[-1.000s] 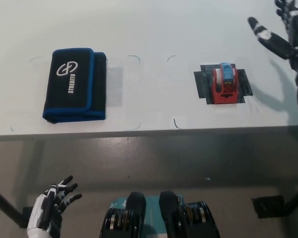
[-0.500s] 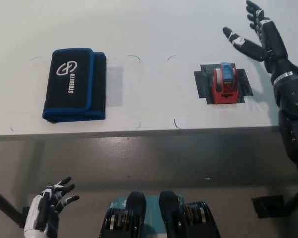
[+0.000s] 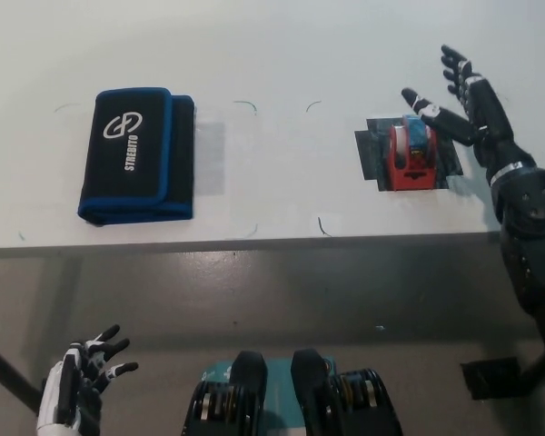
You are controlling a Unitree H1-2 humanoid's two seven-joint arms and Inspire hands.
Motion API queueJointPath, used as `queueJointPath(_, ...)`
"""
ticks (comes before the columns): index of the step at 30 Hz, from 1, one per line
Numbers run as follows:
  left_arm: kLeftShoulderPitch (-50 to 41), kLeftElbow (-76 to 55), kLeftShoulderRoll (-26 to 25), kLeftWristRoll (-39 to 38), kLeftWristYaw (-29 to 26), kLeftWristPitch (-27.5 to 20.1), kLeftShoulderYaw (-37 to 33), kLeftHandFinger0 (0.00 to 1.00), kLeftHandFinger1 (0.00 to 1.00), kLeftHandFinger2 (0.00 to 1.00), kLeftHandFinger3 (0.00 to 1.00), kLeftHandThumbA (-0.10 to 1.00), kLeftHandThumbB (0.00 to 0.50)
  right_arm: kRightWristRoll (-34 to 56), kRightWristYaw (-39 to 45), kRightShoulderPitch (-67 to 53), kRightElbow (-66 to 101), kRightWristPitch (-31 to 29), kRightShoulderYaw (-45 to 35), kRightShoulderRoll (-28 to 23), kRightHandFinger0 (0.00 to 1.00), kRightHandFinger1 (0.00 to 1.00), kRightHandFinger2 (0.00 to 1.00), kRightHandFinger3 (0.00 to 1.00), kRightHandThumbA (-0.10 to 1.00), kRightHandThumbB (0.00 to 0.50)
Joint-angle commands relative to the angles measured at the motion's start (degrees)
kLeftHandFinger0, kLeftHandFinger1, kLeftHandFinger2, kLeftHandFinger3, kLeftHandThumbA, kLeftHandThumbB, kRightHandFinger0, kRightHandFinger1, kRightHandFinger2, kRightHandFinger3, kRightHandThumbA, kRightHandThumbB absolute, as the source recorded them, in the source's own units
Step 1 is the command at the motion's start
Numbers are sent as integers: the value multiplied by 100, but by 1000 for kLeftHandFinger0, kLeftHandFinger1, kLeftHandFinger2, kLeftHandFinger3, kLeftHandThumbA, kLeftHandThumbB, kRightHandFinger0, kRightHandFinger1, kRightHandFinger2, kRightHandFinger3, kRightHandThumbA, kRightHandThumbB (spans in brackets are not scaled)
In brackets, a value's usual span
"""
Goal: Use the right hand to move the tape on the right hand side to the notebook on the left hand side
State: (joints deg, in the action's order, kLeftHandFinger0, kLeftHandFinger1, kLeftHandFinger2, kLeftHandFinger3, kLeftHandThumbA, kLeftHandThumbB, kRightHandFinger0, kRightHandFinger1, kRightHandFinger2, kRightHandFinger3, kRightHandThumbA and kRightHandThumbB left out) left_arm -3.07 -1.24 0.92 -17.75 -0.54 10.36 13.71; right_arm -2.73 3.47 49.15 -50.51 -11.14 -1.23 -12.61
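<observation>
A: How many things are on the table point(image 3: 282, 54)?

B: Two. One tape point(image 3: 411, 151) and one notebook point(image 3: 136, 156). The tape is red with a bit of blue on top. It sits on one black mat point(image 3: 372, 154), right of the middle of the frame. The notebook is black with a blue edge, and it lies flat at the left.

A: And hands?

B: Two. The black right hand point(image 3: 461, 107) is at the upper right, just beside the tape. Its fingers are spread wide and hold nothing. One finger reaches over the top of the tape — I cannot tell if it touches. The white left hand point(image 3: 77, 386) is at the lower left, below the table edge. Its fingers are loose and apart too, with nothing in them.

A: Is the tape near an edge?

B: It is close to the front edge of the table, which runs across the middle of the frame. The notebook is even closer to that edge.

A: Is there room to move?

B: Yes — between the tape and the notebook the white top is bare, but for a few thin pen marks point(image 3: 245, 106). The upper part of the table is bare as well. The two things are well apart.
</observation>
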Motion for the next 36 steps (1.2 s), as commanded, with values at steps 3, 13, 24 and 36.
queueJointPath(3,53,-92,-2,-145,72,-263,78,553,740,841,1000,797,189,319,229,81,-156,-388,-127,40,1000,1000,1000,1000,756,333)
queueJointPath(13,121,-86,14,-179,70,-238,85,590,749,831,1000,829,184,467,290,-40,-774,-665,-246,232,1000,1000,1000,1000,779,335)
queueJointPath(24,101,-139,23,-254,101,-186,67,588,755,820,1000,830,202,580,413,-27,-1367,-965,-293,415,1000,1000,1000,1000,735,323)
queueJointPath(36,154,-98,19,-240,122,-254,33,529,715,760,1000,796,204,369,238,486,-1806,-1096,-86,834,1000,1000,1000,1000,723,332)
